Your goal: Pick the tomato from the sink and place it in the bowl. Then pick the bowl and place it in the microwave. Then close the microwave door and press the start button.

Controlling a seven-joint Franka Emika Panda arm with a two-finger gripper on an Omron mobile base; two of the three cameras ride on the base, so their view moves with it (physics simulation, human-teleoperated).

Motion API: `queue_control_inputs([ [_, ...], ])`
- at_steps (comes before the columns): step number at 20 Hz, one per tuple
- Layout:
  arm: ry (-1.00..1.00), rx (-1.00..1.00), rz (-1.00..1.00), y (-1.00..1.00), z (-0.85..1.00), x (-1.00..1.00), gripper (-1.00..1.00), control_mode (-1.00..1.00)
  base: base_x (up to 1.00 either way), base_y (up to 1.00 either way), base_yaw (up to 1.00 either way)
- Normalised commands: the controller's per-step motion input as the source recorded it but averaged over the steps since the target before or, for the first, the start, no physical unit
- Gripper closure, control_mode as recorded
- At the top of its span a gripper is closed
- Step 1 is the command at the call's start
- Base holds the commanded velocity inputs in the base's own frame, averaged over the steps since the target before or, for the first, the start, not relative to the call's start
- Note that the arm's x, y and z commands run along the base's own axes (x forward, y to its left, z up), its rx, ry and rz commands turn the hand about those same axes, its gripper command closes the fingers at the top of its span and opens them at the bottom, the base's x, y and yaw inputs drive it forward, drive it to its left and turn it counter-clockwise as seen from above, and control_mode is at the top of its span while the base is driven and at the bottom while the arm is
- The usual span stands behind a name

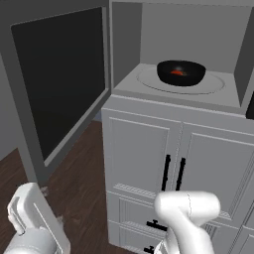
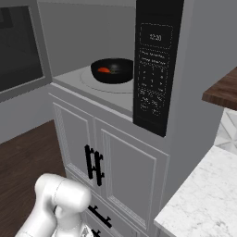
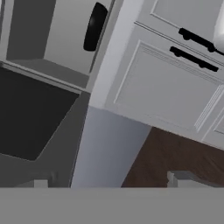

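The microwave (image 1: pixel 233 96) stands open. The black bowl (image 1: pixel 181 73) sits on its round turntable plate (image 1: pixel 149 82), and the small red tomato (image 1: pixel 177 73) lies inside the bowl. The right base view also shows the bowl (image 2: pixel 112 71) and the tomato (image 2: pixel 104 70). The microwave door (image 1: pixel 57 79) with its dark glass is swung wide open to the left. My hand (image 1: pixel 30 218) hangs low, below and in front of the door's lower edge. My gripper (image 3: pixel 109 181) is open with nothing between its fingers, and faces the door (image 3: pixel 35 113). The sink is out of view.
The dark control panel (image 2: pixel 155 69) stands to the right of the microwave cavity. White cabinet doors with black handles (image 1: pixel 172 173) are below it. A dark wood floor (image 1: pixel 79 188) lies under the door. A marble counter (image 2: pixel 203 199) is at the right.
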Motion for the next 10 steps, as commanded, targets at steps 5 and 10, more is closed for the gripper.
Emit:
queue_control_inputs([
  [5, -0.01, 0.0, 0.0, 0.52, -0.29, 0.15, -1.0, -1.0, 0.0, 0.0, 0.0],
  [10, -0.02, 0.0, 0.0, 0.45, -0.41, 0.62, -1.0, -1.0, 0.0, 0.0, 0.0],
])
